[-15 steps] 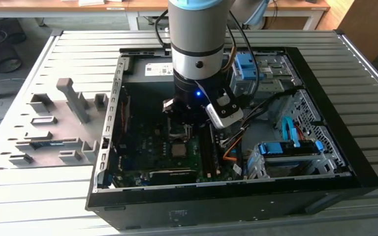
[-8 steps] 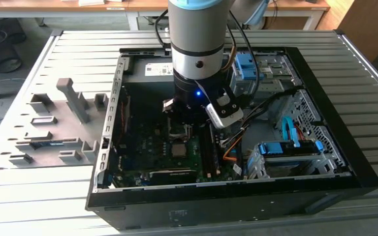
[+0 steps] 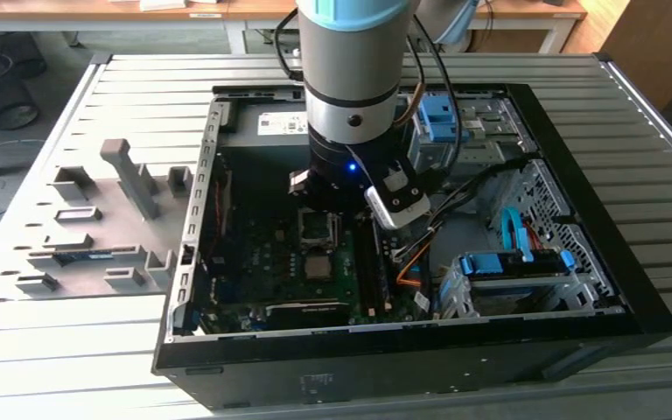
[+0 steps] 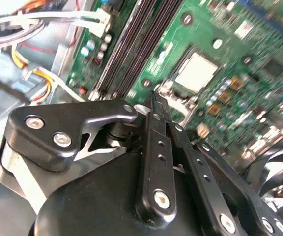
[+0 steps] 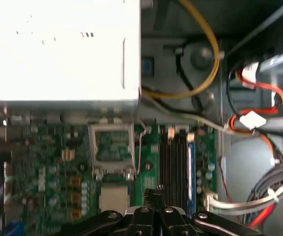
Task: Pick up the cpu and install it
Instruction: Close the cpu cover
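Note:
The cpu (image 4: 196,72), a small silver-grey square, lies flat in the socket on the green motherboard (image 4: 259,44); it also shows as a pale square in the first wrist view (image 5: 114,196) and in the exterior view (image 3: 316,265). The metal socket frame (image 5: 112,147) stands swung open beside it, toward the power supply. My gripper (image 4: 154,98) hangs inside the open case (image 3: 371,367), just off the socket's corner, between the cpu and the memory slots. Its black fingers (image 5: 156,191) are pressed together with nothing between them.
A power supply (image 5: 58,49) with a white label sits beyond the socket. Black memory slots (image 5: 176,162) run beside the gripper. Yellow, orange and white cables (image 5: 249,118) cross the case, and blue drive brackets (image 3: 511,262) stand at the exterior view's right. A grey fixture tray (image 3: 91,227) lies outside.

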